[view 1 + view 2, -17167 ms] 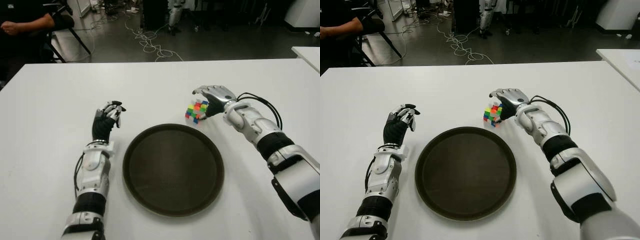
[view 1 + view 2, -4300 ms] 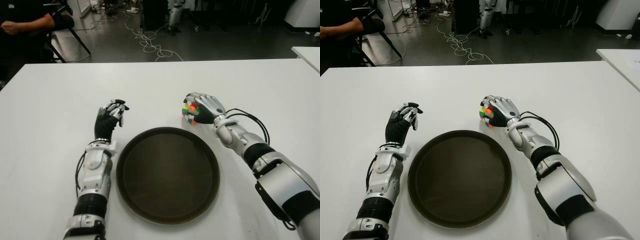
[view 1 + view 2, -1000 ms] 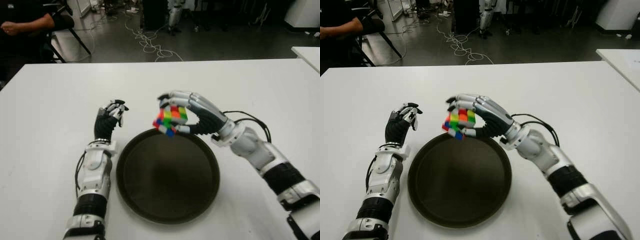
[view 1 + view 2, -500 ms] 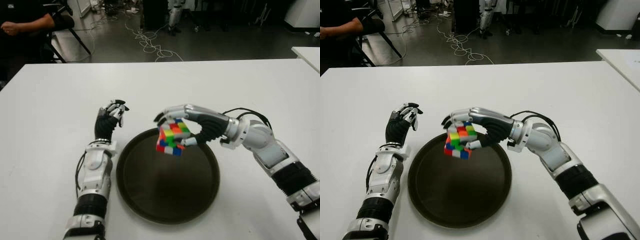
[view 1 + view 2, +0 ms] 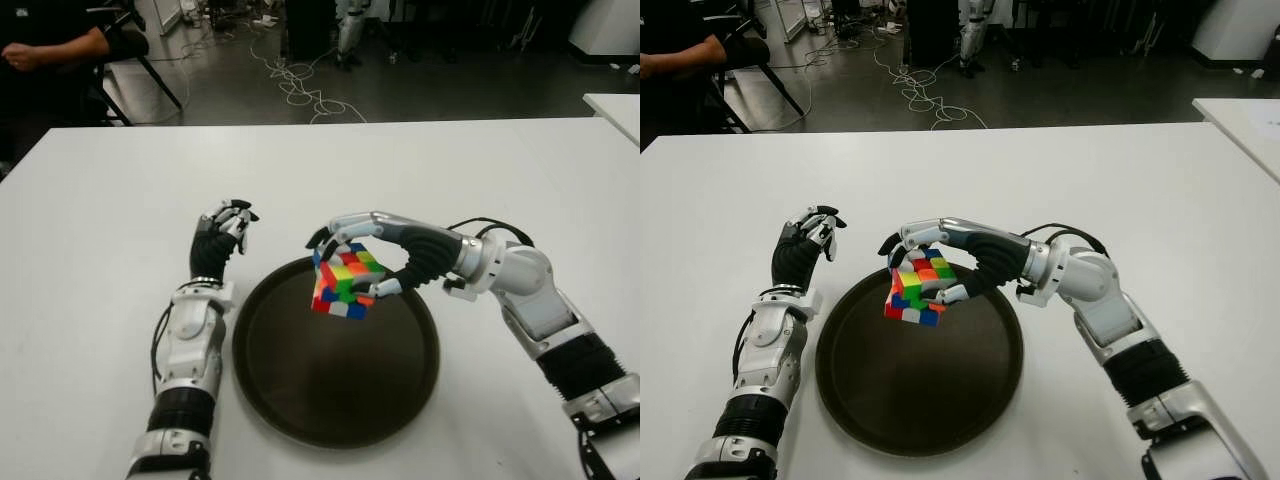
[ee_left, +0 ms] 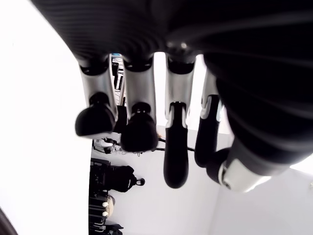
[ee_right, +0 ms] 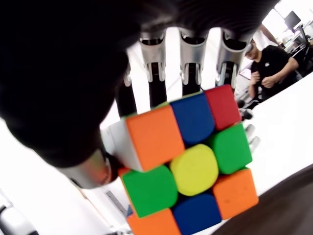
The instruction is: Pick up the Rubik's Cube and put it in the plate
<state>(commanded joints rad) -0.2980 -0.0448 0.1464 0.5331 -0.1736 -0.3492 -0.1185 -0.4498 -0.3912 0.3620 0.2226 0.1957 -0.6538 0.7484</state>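
- Lower than half a second ago, the right hand [image 5: 385, 252] now carries the Rubik's Cube [image 5: 342, 281] farther in over the plate's far-middle part.
- White table [image 5: 90, 250]: smooth, matte, under both arms.
- Plate [image 5: 400, 390]: round, dark brown, shallow raised rim, below the right hand.
- Right hand: forearm stretched leftward, fingers arched over the cube and thumb beneath, clamping it, tilted, above the plate.
- Left hand [image 5: 218, 240]: beside the plate's left rim, fingers curled, holding nothing.
- No legible writing shows.
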